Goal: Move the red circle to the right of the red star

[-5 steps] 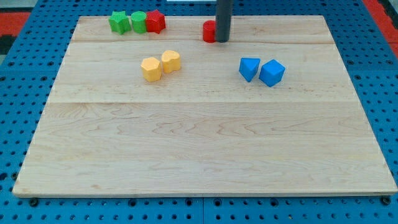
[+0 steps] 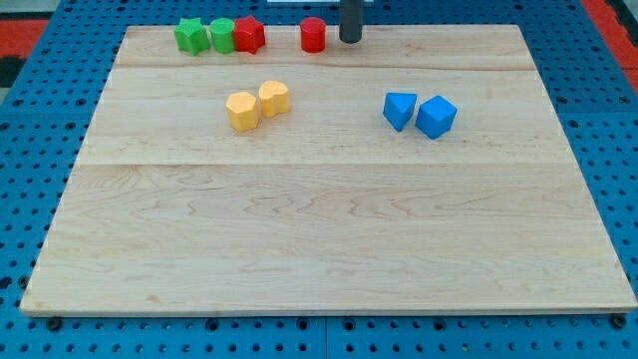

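The table (image 2: 329, 229) is a light wooden board resting on a blue perforated base (image 2: 30, 199). No container stands on it; every block lies directly on the wood.

Arm: the dark rod enters from the view's top edge. My tip (image 2: 350, 41) rests at the far edge of the table, near 12 o'clock of the board. The rod carries no jaws, so there is nothing to release, clench or grasp with.

Task blocks:
- The red circle (image 2: 313, 34) is a short upright cylinder at the far edge of the table. It stands just beside my tip, at the tip's 9 o'clock, with a narrow gap between the two; they are not touching.
- The red star (image 2: 249, 35) lies at 9 o'clock of the red circle, near it but apart, with bare wood between them. Its star outline is only roughly discernible.

Other blocks:
- Two green blocks continue the row at 9 o'clock of the red star: a green block (image 2: 222, 35) touching the star, and a green star-like block (image 2: 191, 36) touching that one. All three form one tight line.
- A yellow block (image 2: 242, 110) and a second yellow block (image 2: 274, 98) touch each other, at about 7 o'clock of the red circle and well apart from it. One is heart-shaped; the other is faceted.
- A blue block (image 2: 400, 110) and a blue cube (image 2: 436, 116) sit touching, at about 5 o'clock of my tip, well apart from it.
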You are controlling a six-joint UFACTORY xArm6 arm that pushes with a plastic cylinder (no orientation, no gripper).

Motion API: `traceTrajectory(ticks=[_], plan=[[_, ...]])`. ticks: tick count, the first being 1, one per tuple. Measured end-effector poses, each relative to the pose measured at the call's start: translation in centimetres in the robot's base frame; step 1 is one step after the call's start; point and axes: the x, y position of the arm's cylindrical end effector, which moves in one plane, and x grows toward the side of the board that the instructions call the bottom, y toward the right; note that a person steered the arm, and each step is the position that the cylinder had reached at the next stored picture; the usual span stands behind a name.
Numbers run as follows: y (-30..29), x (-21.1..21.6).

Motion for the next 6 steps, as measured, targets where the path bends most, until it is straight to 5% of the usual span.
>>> traceTrajectory(ticks=[6], plan=[[-6.8,-1.5]])
